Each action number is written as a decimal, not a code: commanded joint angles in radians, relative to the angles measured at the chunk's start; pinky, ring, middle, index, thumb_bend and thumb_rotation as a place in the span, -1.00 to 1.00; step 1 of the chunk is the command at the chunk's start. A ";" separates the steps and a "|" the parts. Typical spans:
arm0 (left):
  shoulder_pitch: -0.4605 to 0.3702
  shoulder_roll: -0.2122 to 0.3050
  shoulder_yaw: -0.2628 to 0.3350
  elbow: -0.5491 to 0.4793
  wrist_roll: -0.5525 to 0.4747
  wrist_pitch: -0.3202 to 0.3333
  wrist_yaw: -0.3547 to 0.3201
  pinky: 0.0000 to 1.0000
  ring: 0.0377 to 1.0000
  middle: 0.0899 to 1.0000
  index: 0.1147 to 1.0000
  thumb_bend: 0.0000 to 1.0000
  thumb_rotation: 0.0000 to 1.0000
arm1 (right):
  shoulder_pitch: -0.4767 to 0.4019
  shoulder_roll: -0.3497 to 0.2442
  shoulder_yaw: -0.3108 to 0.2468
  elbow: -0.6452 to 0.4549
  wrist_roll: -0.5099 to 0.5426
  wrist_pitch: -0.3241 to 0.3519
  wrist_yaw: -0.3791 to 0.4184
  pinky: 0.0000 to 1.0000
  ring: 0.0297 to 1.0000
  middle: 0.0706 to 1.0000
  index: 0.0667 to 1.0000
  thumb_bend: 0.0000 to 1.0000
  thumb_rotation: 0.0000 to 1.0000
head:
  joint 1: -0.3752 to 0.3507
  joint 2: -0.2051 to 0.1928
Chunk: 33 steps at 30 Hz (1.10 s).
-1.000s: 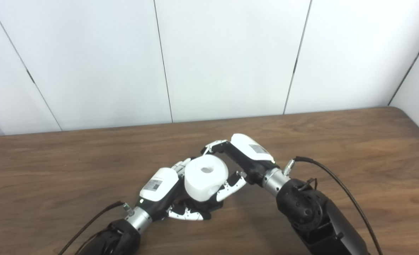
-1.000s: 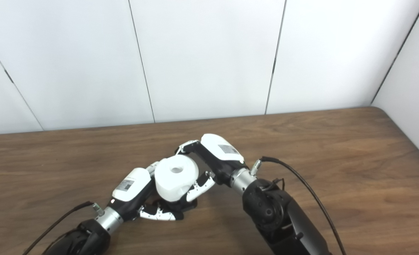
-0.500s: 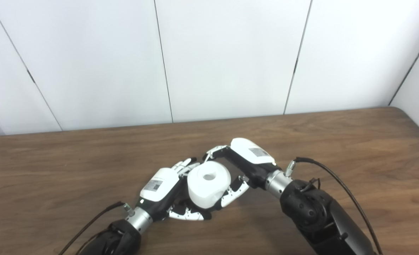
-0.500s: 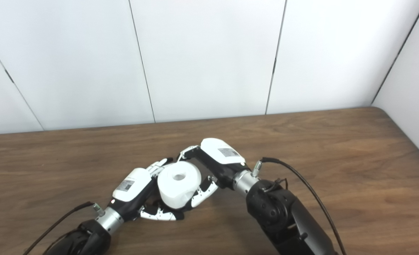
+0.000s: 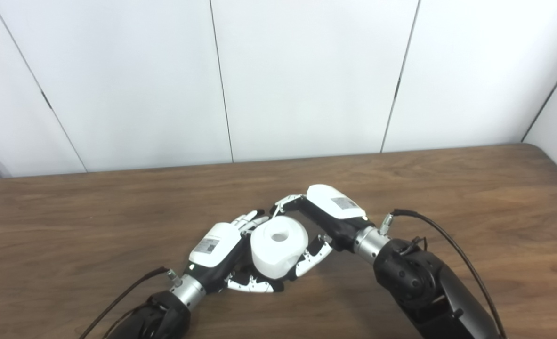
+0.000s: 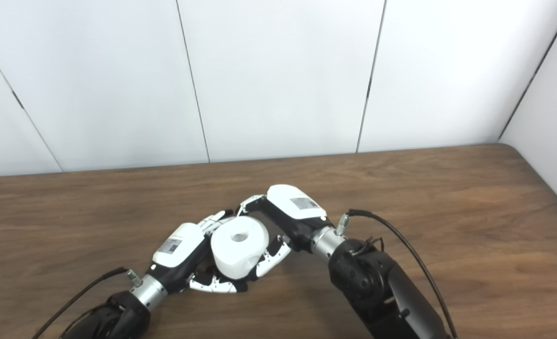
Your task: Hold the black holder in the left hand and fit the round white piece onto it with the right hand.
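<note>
The round white piece (image 5: 277, 246), a thick roll with a hole in its top, sits between my two hands low over the wooden table (image 5: 448, 188). My right hand (image 5: 323, 217) is shut on it, fingers over its far side and thumb on its near right side. My left hand (image 5: 221, 252) is cupped under and beside the roll on its left. The black holder is almost wholly hidden beneath the roll and inside the left hand; only dark bits (image 5: 238, 274) show under it, so I cannot see how the piece sits on it.
White wall panels (image 5: 306, 75) stand behind the table's far edge. A black cable (image 5: 448, 245) loops from the right wrist, and another cable (image 5: 123, 296) trails from the left wrist. The table's rounded right corner (image 5: 551, 155) is at the far right.
The right hand has lowered the white roll a little toward the left hand and the table. The camera has shifted slightly. The left hand has stayed in place.
</note>
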 commanded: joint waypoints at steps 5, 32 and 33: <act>0.136 -0.017 -0.086 0.057 0.072 0.086 -0.142 0.92 0.95 0.80 -0.16 0.05 -0.88 | -0.040 0.015 -0.004 -0.001 -0.015 -0.009 0.002 0.64 0.56 0.51 -0.11 0.05 -0.73 | -0.001 0.006; 0.145 -0.013 -0.094 0.032 0.057 0.109 -0.154 0.94 0.95 0.81 -0.17 0.05 -0.88 | -0.054 -0.009 0.020 0.112 -0.067 -0.095 -0.006 0.50 0.50 0.48 -0.11 0.05 -0.72 | 0.007 0.028; 0.146 -0.013 -0.094 0.033 0.056 0.108 -0.153 0.94 0.95 0.81 -0.17 0.05 -0.88 | -0.054 -0.010 0.019 0.113 -0.069 -0.097 -0.006 0.51 0.50 0.48 -0.11 0.05 -0.72 | 0.007 0.028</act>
